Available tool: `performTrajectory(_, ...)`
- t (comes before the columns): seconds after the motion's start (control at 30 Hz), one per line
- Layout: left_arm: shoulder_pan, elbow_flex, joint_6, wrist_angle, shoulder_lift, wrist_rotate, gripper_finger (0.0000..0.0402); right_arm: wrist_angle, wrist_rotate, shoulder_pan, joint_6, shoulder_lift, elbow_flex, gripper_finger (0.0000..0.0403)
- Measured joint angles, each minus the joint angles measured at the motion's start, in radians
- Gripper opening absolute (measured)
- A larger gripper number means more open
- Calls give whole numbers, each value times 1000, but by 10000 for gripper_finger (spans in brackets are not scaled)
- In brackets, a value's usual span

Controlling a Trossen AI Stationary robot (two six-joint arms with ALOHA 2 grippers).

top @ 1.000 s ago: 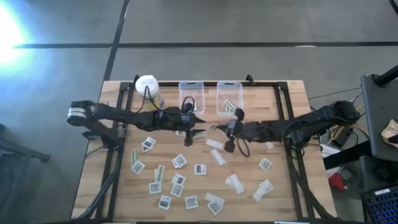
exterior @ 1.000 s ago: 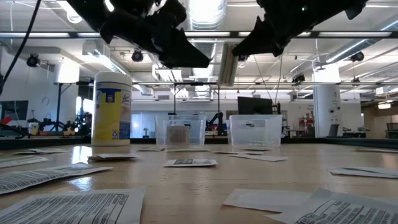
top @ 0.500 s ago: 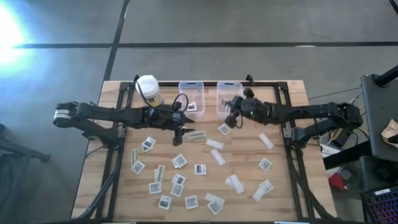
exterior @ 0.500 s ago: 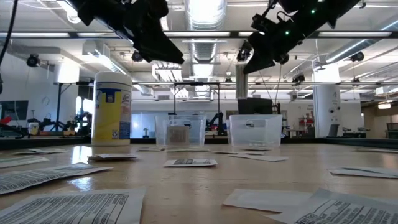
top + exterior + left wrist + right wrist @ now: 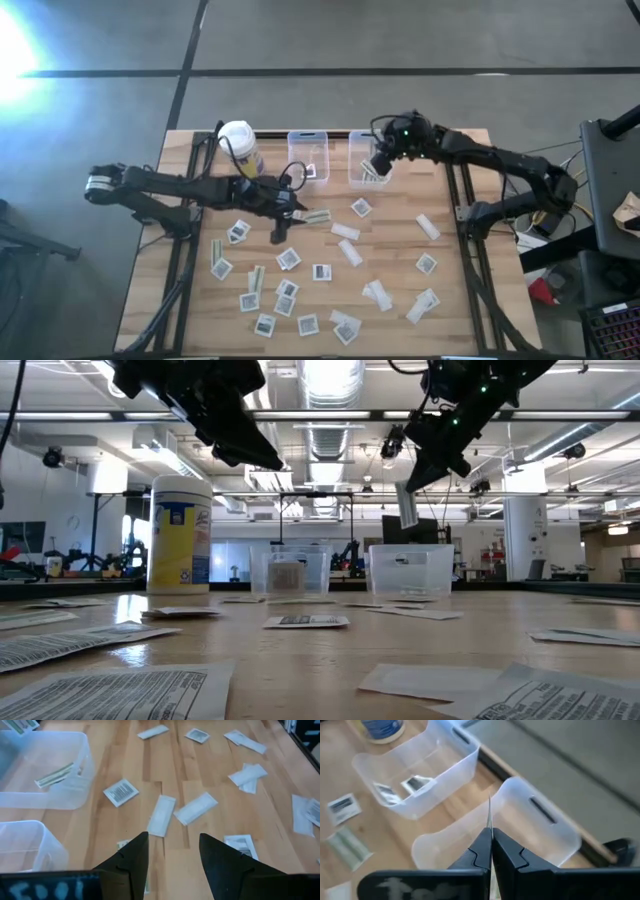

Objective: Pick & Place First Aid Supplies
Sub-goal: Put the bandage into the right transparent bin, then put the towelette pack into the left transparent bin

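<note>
Since a second earlier, the right arm had swung away from mid-table, back to the right bin (image 5: 368, 160); the left arm had pulled back slightly toward the yellow container (image 5: 240, 146).

Right gripper (image 5: 379, 163) sat over the right bin, above its rim. Fingers pressed together, pinching a narrow strip packet (image 5: 407, 506). Low view showed the strip hanging down from the fingertips, long axis near vertical, slightly tilted, clear above the bin. Right wrist view showed it edge-on, a thin line (image 5: 489, 815) running out from the closed tips with the bin's open mouth right behind it. So the packet lay straight below the claw and the bin straight below the packet. My read: a release there should drop it in. Risk was a light strip drifting onto the rim.

The right bin already held at least one greenish strip (image 5: 55, 774). The left bin (image 5: 308, 154), beside it, held a couple of square printed packets (image 5: 415, 784).

Left gripper (image 5: 278, 232) hovered in front of the left bin, off the table, fingers spread, nothing between them. Nearest loose packet was a greenish strip (image 5: 316, 215) just beside it, on the right-bin side. The rest of the packets (image 5: 288, 258) lay scattered across the table (image 5: 460, 300), on the near side of both bins; the left arm was nearer to most of them.
</note>
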Motion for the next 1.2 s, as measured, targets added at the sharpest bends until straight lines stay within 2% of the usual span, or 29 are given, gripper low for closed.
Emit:
performTrajectory(0.17, -22, 0, 0, -14, 0, 0, 167, -7, -161, -69, 69, 35, -7, 8)
performTrajectory(0.3, -47, 0, 0, -30, 0, 0, 167, -7, -231, -99, 108, 88, -22, 8)
performTrajectory(0.83, -151, -1, -27, -138, 0, 1, 167, -4, -264, -96, 141, 267, 23, 15)
performTrajectory(1.2, -156, -27, -42, -152, 0, 0, 165, -151, -255, -97, 131, 276, 177, 98)
